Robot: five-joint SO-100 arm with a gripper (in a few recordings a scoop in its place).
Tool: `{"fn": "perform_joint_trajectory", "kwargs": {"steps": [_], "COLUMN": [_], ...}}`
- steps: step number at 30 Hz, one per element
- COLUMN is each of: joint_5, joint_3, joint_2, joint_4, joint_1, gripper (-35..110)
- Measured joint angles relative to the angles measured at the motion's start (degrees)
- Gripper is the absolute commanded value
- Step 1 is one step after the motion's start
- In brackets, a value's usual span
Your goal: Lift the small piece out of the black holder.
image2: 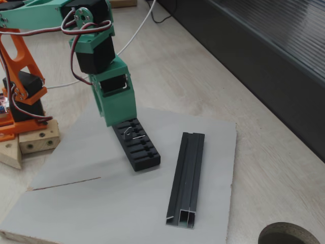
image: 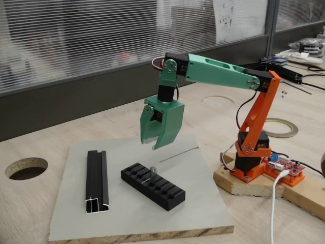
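The black holder, a low slotted block, lies on a grey board. The small piece, a thin grey metal bracket, stands upright in one of its slots near the middle of the holder. My green gripper hangs pointing down above the holder, a short way over the piece and clear of it. Its jaws are open with nothing between them.
A longer black channel rail lies on the grey board beside the holder. A round hole is cut in the wooden table. The orange arm base sits on a wood block.
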Motion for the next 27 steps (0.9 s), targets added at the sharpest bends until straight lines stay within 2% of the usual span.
{"fn": "perform_joint_trajectory", "kwargs": {"steps": [8,12,20,27], "joint_5": [0.00,0.00,8.00,8.09], "joint_3": [0.26,2.81,6.06,6.06], "joint_2": [0.00,0.00,-4.31,-6.68], "joint_4": [0.18,0.00,-0.35,-0.44], "joint_1": [0.00,-3.60,-5.27,-5.19], "gripper": [40,40,40,40]}}
